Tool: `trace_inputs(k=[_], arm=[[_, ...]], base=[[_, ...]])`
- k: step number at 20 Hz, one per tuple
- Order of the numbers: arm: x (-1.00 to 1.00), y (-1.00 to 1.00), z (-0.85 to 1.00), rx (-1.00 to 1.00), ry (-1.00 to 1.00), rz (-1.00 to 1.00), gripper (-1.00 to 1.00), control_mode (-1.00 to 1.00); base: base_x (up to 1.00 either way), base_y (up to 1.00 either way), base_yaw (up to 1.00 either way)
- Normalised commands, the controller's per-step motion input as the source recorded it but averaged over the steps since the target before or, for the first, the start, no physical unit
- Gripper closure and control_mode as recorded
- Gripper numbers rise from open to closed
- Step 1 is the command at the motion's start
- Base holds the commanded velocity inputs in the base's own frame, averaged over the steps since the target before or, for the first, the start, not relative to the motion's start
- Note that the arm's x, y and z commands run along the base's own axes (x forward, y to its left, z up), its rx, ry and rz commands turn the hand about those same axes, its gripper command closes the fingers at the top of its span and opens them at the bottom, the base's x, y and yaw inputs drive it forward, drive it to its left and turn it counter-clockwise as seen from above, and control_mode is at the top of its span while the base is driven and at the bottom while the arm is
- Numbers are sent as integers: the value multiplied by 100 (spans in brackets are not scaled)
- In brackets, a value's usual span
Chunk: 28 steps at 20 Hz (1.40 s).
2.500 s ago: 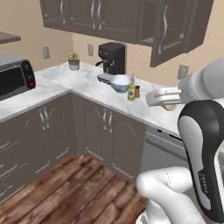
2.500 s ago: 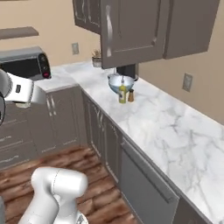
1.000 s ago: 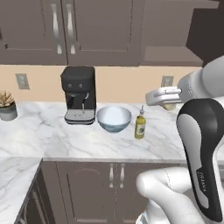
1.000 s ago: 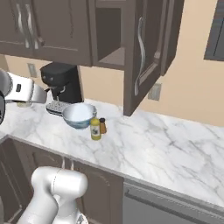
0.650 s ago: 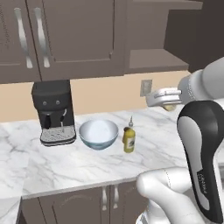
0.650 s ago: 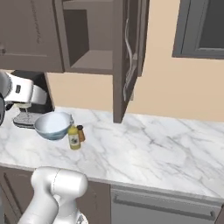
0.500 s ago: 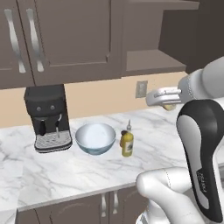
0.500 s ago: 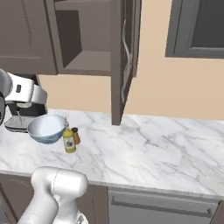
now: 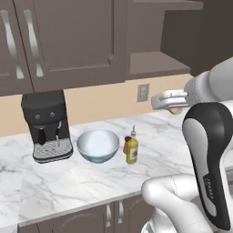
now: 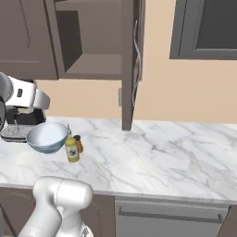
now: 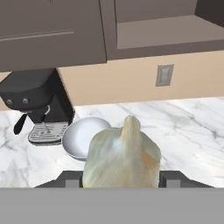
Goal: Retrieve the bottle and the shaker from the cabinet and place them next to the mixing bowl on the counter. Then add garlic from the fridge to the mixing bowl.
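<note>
1. Left base view looks forward-down from behind; the gripper [image 9: 169,103] is at its right.
2. Right base view shares the mixing bowl [image 10: 47,137].
3. Hand view looks along the gripper, bowl [image 11: 83,137] ahead.

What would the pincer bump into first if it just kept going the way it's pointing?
Probably the mixing bowl or the counter beside it. The pincer, shut on the garlic, looks forward and down over both, but depth is hard to judge.
</note>
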Motion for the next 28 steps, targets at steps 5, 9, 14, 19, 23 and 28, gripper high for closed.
trace_inputs(k=[5,9,14,19,23,28], arm=[[0,0,0,0,0,0,100,100],[0,0,0,0,0,0,100,100],[0,0,0,0,0,0,100,100],[0,30,0,-1,3,-6,100,-100],[8,79,0,-11,33,-14,100,-100],[16,12,-40,-2,47,4,100,-100]], base=[[46,50,-21],[0,1,0],[-3,0,0],[-3,0,0],[0,0,0],[0,0,0]])
